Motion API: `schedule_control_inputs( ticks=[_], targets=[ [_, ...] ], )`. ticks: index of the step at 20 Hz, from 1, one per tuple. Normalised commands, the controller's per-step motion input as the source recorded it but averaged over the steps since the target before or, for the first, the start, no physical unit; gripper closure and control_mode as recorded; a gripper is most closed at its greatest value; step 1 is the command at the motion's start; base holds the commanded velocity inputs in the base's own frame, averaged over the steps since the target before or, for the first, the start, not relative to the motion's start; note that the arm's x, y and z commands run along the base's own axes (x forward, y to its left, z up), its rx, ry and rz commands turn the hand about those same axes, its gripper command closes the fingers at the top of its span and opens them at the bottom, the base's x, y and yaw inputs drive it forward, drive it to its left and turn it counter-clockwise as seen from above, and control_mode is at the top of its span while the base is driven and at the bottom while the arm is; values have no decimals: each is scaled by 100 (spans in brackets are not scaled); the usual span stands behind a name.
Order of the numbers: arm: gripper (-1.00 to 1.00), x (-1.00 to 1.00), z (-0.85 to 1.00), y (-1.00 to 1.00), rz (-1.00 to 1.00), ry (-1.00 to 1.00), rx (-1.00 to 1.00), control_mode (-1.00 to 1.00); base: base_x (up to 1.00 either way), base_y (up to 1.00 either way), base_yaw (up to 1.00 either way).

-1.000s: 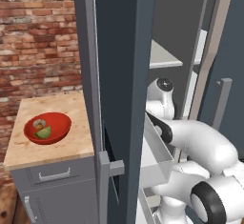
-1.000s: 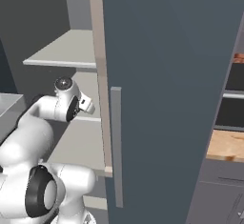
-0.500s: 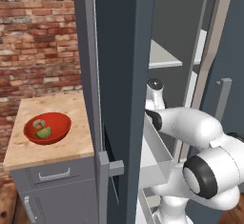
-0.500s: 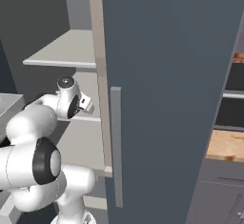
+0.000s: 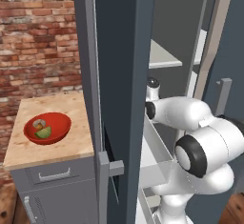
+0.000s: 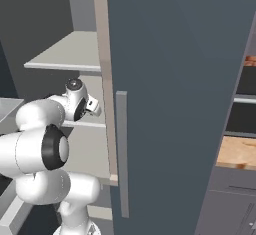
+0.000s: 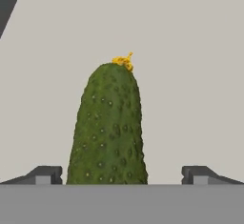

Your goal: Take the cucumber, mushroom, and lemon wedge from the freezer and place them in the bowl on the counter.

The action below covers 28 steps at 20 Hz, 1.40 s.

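The cucumber (image 7: 108, 127), dark green and bumpy with a yellow tip, lies on a pale grey freezer shelf (image 7: 190, 51). My gripper (image 7: 121, 173) is open, with one fingertip on either side of the cucumber's near end and not touching it. The arm (image 5: 181, 113) reaches into the dark slate-blue freezer (image 5: 119, 75), its hand behind the door (image 6: 175, 79). On the beige counter (image 5: 52, 149) to the left stands the red bowl (image 5: 64, 123), which holds the lemon wedge (image 5: 44, 132) and the mushroom (image 5: 39, 123).
The freezer's open door and side wall stand between the arm and the counter. A brick wall (image 5: 38, 42) rises behind the counter. Its grey cabinet has a drawer with a metal handle (image 5: 53, 175). Another counter (image 6: 240, 151) lies at the far right.
The arm's elbow has swung forward and its wrist has gone further into the freezer. The bowl and what it holds have not moved. The jaws stay open.
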Motion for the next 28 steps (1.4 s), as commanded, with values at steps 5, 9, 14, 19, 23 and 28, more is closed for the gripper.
schedule_control_inputs(
  ticks=[5, 9, 14, 19, 23, 28],
  targets=[
    [100, 12, -16, 0, 1, 0, 0, -100, 0, 0, 0],
    [100, 0, 0, 0, 0, 0, 0, -100, 0, 0, 0],
    [100, -13, 0, -24, 0, -2, 0, -100, 0, 0, 0],
    [100, -74, 0, -57, 1, -7, 0, -100, 0, 0, 0],
    [100, -61, 27, -12, 0, 0, 0, -100, 0, 0, 0],
    [100, -45, 52, 1, 0, 0, -2, -100, 0, 0, 0]
  ],
)
